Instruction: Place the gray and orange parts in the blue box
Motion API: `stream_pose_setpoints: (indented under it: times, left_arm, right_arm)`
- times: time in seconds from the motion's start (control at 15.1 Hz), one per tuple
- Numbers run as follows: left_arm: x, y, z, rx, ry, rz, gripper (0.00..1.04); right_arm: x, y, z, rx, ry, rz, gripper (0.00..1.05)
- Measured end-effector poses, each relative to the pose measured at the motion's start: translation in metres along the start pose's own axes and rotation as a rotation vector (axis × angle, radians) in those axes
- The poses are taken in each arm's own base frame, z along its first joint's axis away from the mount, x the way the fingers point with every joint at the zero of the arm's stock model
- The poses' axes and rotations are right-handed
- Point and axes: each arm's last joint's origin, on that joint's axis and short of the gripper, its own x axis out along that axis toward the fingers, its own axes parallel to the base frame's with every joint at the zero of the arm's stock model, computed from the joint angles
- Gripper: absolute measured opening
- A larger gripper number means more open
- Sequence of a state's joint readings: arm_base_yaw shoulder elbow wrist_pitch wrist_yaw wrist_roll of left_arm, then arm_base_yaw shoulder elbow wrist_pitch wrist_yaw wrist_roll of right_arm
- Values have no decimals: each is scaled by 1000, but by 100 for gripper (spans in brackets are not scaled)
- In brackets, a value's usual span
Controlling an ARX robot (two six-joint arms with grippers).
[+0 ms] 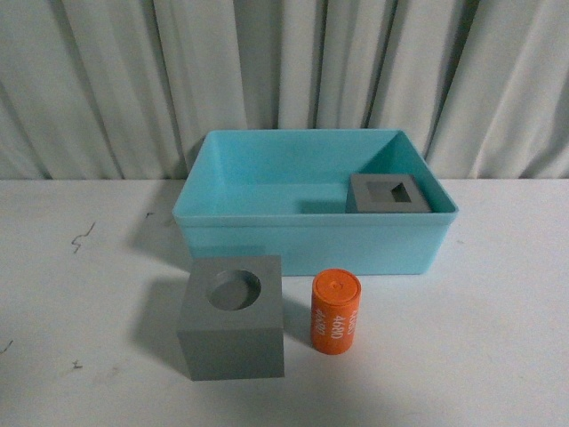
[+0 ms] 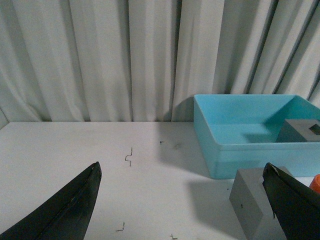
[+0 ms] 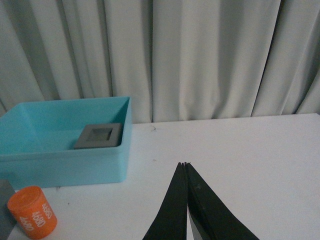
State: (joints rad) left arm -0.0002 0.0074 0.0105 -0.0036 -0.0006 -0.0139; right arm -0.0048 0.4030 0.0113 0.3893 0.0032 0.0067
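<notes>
**Setting.** A white table (image 1: pixel 80 356) stands before a pale curtain (image 1: pixel 107 80). A few small dark marks show on the tabletop.

**Box.** The blue box (image 1: pixel 311 240) sits at the far middle of the table, open side up and long wall facing the robot. Judged: this leaves its mouth open to a drop from above by either arm.

**Cube with round hole.** This gray cube (image 1: pixel 233 320) stands upright on the table, near the box's front wall but apart from it, hole facing up. It is not yet in the box.

**Cube with square hole.** This gray cube (image 1: pixel 364 194) rests inside the box, in the right near corner, hole facing up. Judged: this part is done.

**Orange cylinder.** The cylinder (image 1: pixel 335 313) stands on end just beside the round-hole cube, clear of it, white print on its side. It is outside the box.

**Arms.** Neither arm appears in the front view, so both are judged to be held back, away from the parts.
- The left gripper (image 2: pixel 182 167) has its fingers spread wide with nothing between them. Its camera looks across the table, and an edge of the round-hole cube shows by one finger.
- The right gripper (image 3: pixel 184 165) has its fingers pressed together on nothing, aimed over bare table with the box and cylinder off to one side.

**Progress.** Judged: one of three parts is placed.
</notes>
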Motion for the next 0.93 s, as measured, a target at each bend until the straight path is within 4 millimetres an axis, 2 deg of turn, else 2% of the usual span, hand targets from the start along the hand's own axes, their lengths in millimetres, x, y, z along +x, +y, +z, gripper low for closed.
stream_pose_setpoints:
  times: [0.93]
  left_arm:
    - [0,0,0,0,0,1,98]
  right_arm:
    - [-26,0,-3,0,2,3,2]
